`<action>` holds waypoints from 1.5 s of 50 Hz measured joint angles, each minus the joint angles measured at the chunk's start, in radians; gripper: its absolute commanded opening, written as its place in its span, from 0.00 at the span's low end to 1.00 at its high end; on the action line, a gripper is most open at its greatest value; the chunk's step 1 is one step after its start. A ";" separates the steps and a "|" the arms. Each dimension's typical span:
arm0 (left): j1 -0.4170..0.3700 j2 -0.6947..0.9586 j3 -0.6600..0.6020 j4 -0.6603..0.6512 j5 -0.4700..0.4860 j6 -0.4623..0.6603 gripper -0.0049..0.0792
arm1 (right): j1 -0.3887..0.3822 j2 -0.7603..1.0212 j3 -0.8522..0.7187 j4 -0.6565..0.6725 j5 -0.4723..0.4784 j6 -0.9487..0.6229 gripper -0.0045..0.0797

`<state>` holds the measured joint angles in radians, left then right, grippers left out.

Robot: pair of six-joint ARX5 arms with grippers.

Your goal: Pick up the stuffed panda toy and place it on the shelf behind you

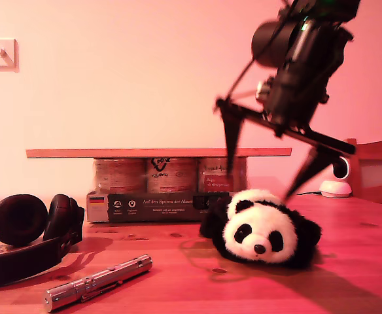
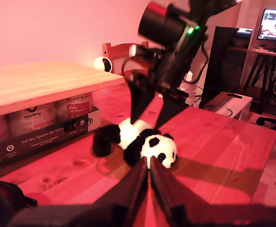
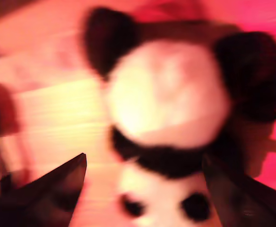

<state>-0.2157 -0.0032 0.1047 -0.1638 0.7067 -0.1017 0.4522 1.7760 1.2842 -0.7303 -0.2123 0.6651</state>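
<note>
in the exterior view our second hand [image 1: 261,184] hangs spread wide just above the stuffed panda toy [image 1: 263,229], which lies on the tabletop [image 1: 348,281] in front of the jar tray [image 1: 158,207] that carries the shelf [image 1: 158,152]. the first wrist view shows our first hand [image 2: 148,163] clenched on nothing, tips together, pointing at the panda. the blurred second wrist view has the panda between the parted fingers [image 3: 57,189].

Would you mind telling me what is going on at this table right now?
My second gripper hangs open just above the stuffed panda toy, one jaw to each side, not closed on it. The panda lies on the wooden table, in front of the shelf, a plank resting on jars. My first gripper is shut, empty, and points toward the panda.
</note>
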 measured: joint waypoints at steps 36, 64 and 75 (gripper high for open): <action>0.000 0.000 0.000 -0.002 0.000 0.000 0.03 | -0.006 0.093 0.003 0.062 0.045 -0.009 0.90; 0.000 0.000 0.000 -0.001 -0.001 0.000 0.03 | -0.006 0.154 0.003 0.100 0.043 -0.012 0.86; 0.000 0.000 0.001 -0.001 -0.001 0.000 0.03 | -0.006 0.154 0.003 0.103 0.026 -0.012 0.36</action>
<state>-0.2157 -0.0032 0.1055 -0.1646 0.7055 -0.1017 0.4458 1.9305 1.2877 -0.6273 -0.1860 0.6529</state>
